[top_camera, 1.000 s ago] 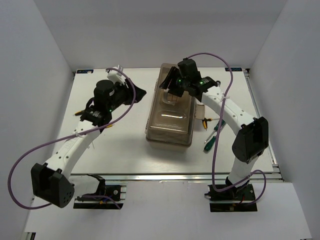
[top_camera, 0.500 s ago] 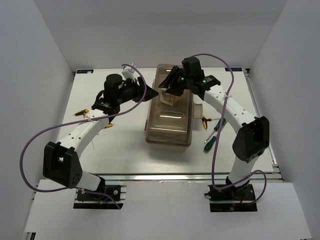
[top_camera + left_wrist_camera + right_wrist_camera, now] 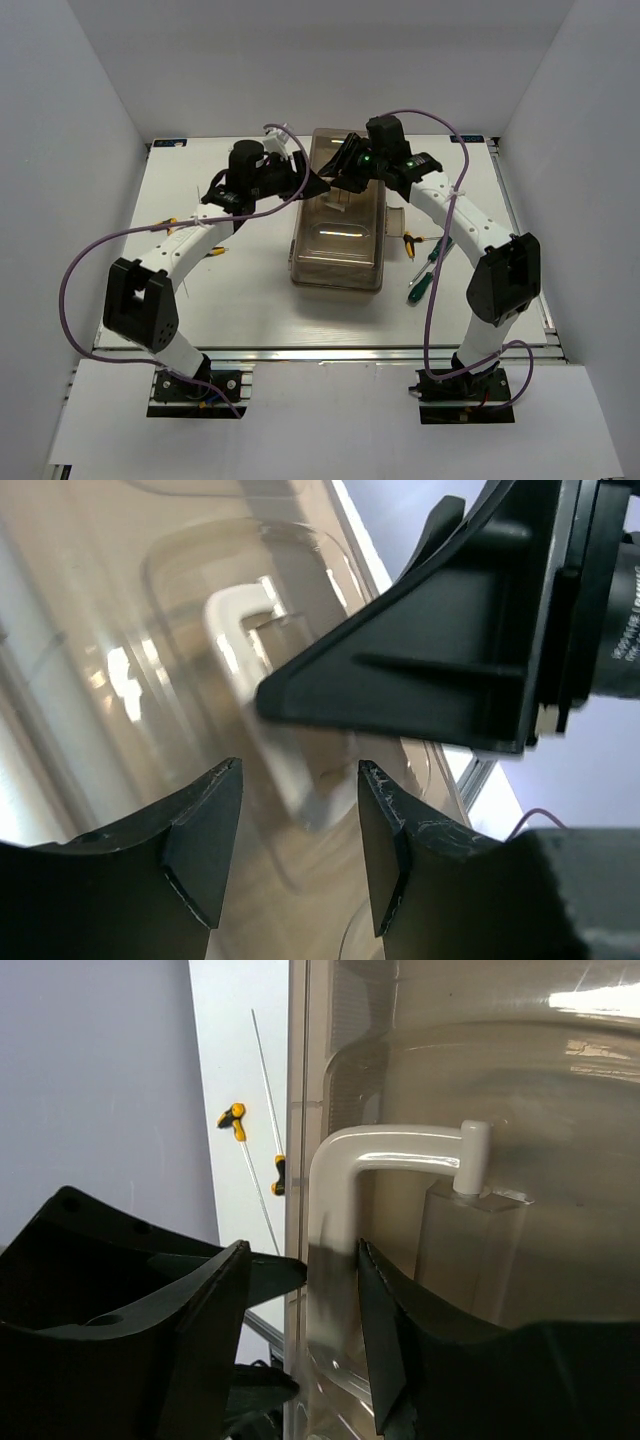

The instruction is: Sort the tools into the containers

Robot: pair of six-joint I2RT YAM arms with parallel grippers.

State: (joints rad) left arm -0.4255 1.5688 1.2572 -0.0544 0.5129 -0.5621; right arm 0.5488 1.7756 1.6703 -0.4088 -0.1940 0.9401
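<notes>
The toolbox with the translucent brown lid (image 3: 338, 240) lies shut at the middle of the white table (image 3: 240, 310), long axis running near to far. Its curved beige plastic handle (image 3: 340, 1160) sits on the far half of the lid.

The clear change over the last second is on the left. The left arm has swung in from the left side of the table, where it hung over the loose keys, and the left gripper (image 3: 318, 185) now reaches the far left edge of the lid, close to the right gripper (image 3: 345, 175). In the left wrist view its fingers stand apart with nothing between them, the handle beyond the gap. The right gripper has hardly moved. Its jaws straddle the handle's upright leg, with a gap on one side, so it is released rather than clenched.

None of the tools is sorted yet. Two green-handled screwdrivers (image 3: 420, 285) lie on the table just right of the box, a small yellow-and-black T-handle hex key (image 3: 408, 240) beside them, and more of these keys (image 3: 163, 224) lie well apart on the left.

Both grippers meeting at the handle suggests the lid comes first: it likely has to be lifted before any tool goes in.
</notes>
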